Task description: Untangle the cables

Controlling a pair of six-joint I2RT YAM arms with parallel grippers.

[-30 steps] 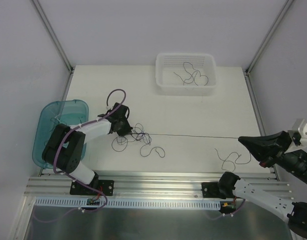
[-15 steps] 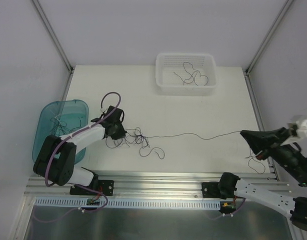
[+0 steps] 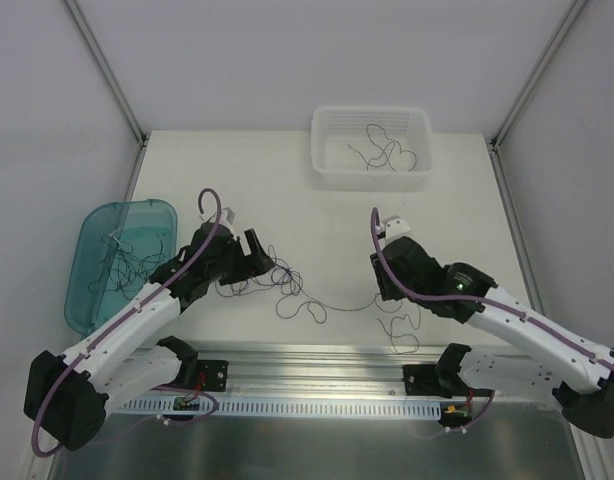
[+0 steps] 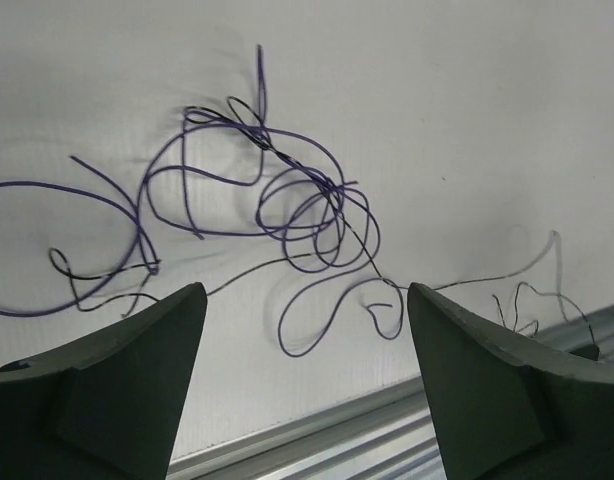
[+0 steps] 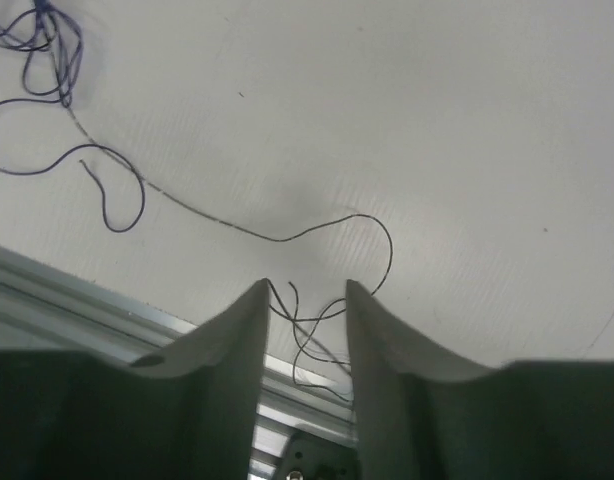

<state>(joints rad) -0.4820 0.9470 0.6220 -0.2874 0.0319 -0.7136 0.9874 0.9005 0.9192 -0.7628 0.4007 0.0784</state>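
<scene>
The cables form a knotted purple and black clump (image 3: pixel 279 281) on the white table, seen close up as a clump (image 4: pixel 299 200) in the left wrist view. My left gripper (image 3: pixel 259 258) hovers just left of it, its jaws wide open (image 4: pixel 302 290) and empty. A single thin strand (image 3: pixel 345 305) trails right from the clump to loose curls (image 3: pixel 399 330) near the front rail. My right gripper (image 3: pixel 387 293) stands over that end, open (image 5: pixel 305 285), with slack wire loops (image 5: pixel 309 318) lying in the gap between its fingers (image 5: pixel 249 330).
At the back stands a white basket (image 3: pixel 327 170) with a few loose wires (image 3: pixel 387 155) in it. A teal bin (image 3: pixel 92 225) at the left edge holds more wires (image 3: pixel 122 262). The aluminium rail (image 3: pixel 317 352) runs along the front edge.
Both grippers have opened. The right arm swung in from the far right to the middle, and the strand once taut between the arms now lies slack. The left gripper let go of the clump.
</scene>
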